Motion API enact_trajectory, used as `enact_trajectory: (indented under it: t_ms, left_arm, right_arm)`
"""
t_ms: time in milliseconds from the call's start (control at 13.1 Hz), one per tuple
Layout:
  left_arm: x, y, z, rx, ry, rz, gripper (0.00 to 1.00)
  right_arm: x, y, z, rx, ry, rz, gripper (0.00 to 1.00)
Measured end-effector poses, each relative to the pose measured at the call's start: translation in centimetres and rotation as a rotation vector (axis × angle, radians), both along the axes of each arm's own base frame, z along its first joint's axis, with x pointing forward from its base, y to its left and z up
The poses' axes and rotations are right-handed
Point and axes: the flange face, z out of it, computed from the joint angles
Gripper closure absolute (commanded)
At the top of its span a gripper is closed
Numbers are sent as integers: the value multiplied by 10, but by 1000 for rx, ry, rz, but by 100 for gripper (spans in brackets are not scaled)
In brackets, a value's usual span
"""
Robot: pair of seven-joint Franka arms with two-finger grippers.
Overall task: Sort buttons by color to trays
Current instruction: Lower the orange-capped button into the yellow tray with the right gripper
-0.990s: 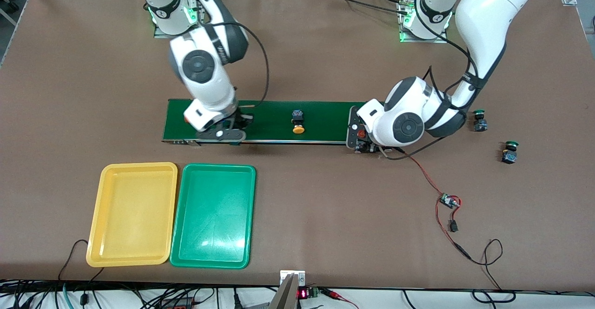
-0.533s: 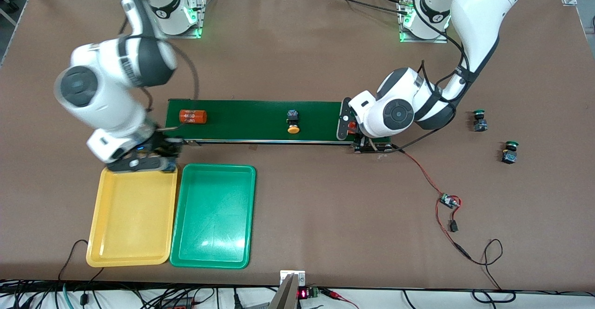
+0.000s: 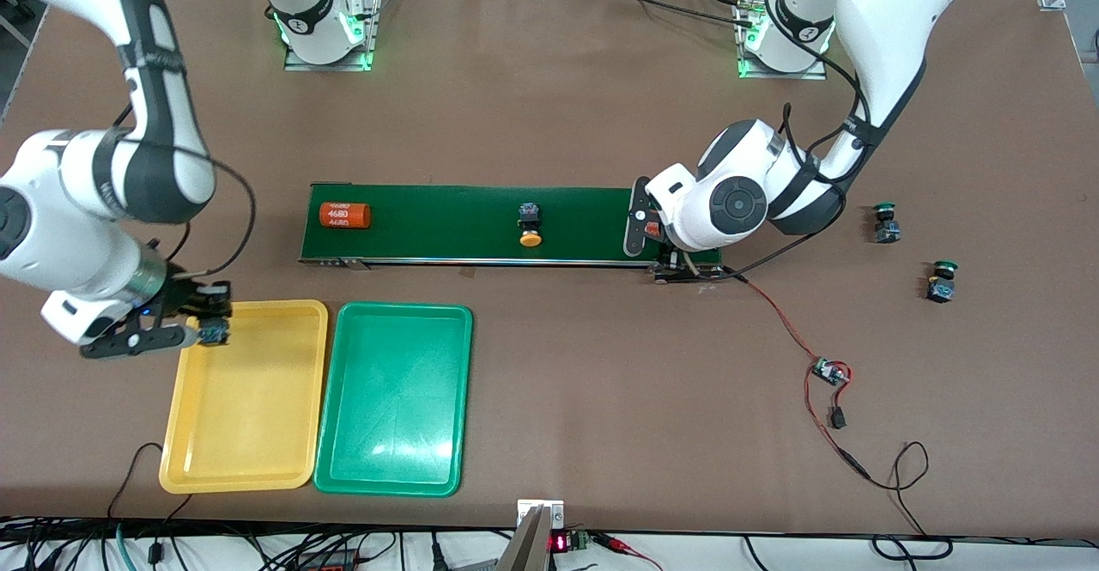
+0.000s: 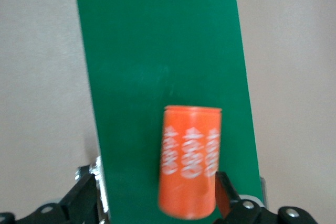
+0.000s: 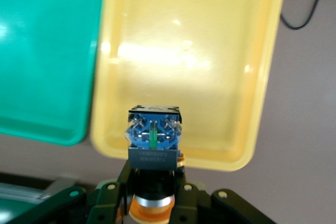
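Where the front view takes in the whole brown table (image 3: 567,399), it lists one long dark-green conveyor belt (image 3: 464,210), two trays, four buttons and two orange cylinders marked "4680". Yellow tray (image 3: 245,399) and green tray (image 3: 393,399) lie side by side, nearly touching, nearer the front camera than the belt, toward the right arm's end; both are bare inside, with wide open tabletop between them and the left arm's end. The right gripper (image 3: 202,318) hangs over the yellow tray's corner farthest from the camera, clamped on one button (image 5: 154,137); the right wrist view alone shows its blue-and-black body upward and what seems a yellow-orange cap below, between the fingers. The left gripper (image 4: 157,203) is over the belt's end by the left arm, jaws spread wide; the left wrist view best shows one orange cylinder (image 4: 189,166) lying between them, apparently released. Second cylinder (image 3: 344,215) lies at the belt's other end. One yellow-capped button (image 3: 530,226) sits mid-belt. Two green-capped buttons, (image 3: 885,221) and (image 3: 941,282), stand off the belt, apart, well in from the table's edge.
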Motion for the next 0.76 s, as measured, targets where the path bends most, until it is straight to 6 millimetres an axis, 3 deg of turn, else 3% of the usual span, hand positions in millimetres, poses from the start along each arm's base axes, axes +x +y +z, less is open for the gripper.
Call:
enact_trajectory:
  t_ms: [229, 381, 533, 610, 686, 762]
  left_arm:
    - [14, 24, 33, 49, -6, 82, 0]
    - [34, 58, 54, 100, -1, 184, 0]
    - [57, 103, 68, 142, -12, 309, 0]
    - [68, 130, 74, 160, -25, 371, 0]
    - [79, 155, 80, 175, -42, 431, 0]
    - [89, 181, 87, 189, -58, 491, 0]
  right_arm:
    - [24, -17, -56, -19, 40, -4, 98]
    - [33, -22, -93, -23, 65, -11, 98]
    - [38, -23, -117, -19, 68, -23, 96]
    - [39, -23, -128, -20, 66, -25, 85]
    - [39, -22, -139, -22, 69, -27, 51]
    - [38, -22, -148, -23, 75, -29, 40]
